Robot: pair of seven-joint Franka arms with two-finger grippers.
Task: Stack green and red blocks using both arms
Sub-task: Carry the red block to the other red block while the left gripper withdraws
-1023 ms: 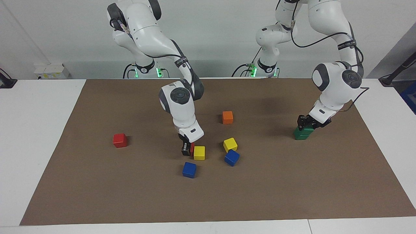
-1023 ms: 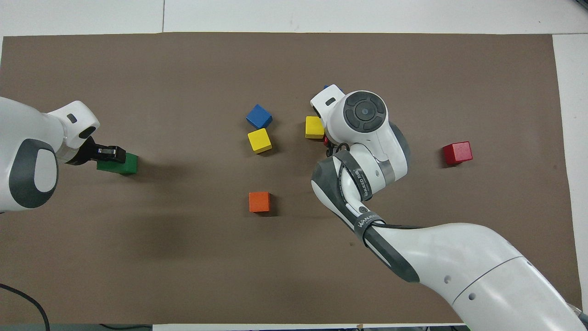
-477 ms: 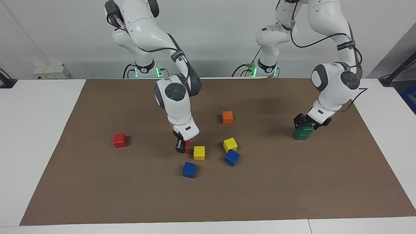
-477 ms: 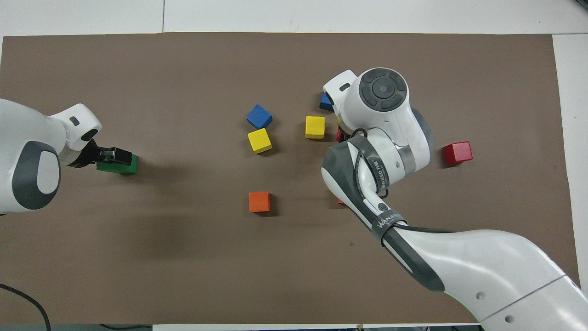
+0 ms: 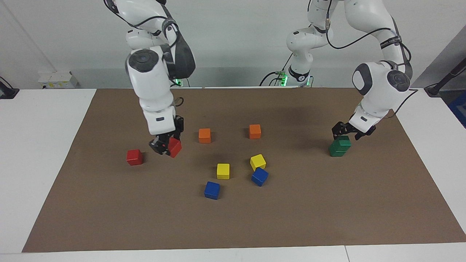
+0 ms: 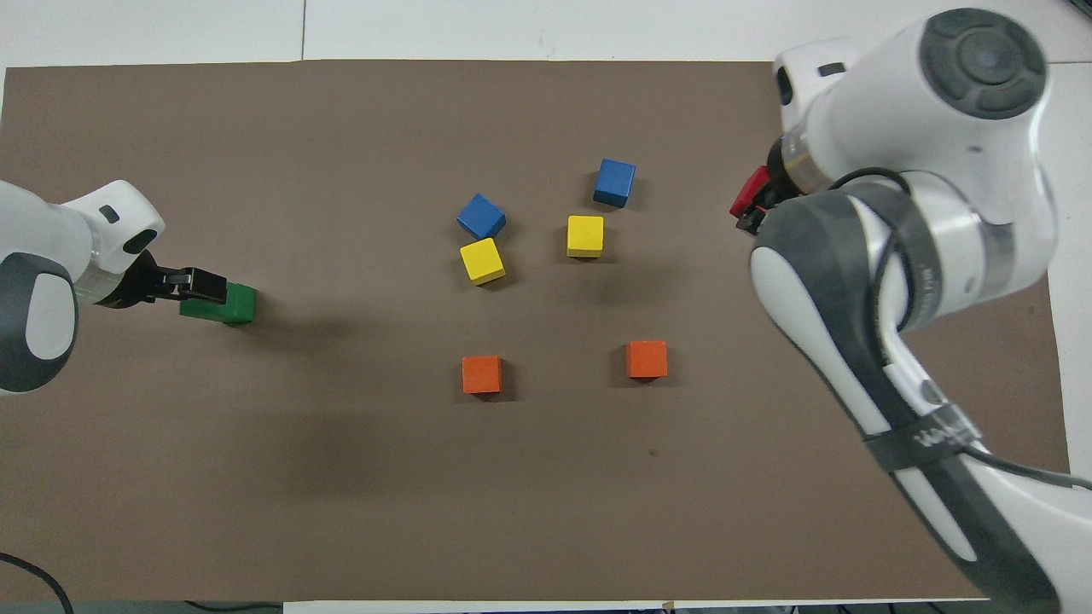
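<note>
red cube [image 5: 175, 147] tilted, matte; green cubes [image 5: 340, 146] stacked

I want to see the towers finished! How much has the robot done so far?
The green stack already looks done: two green blocks, one on the other, with the open left gripper just above it. The right gripper holds a red block in the air. Still left: setting it on the other red block on the mat.
</note>
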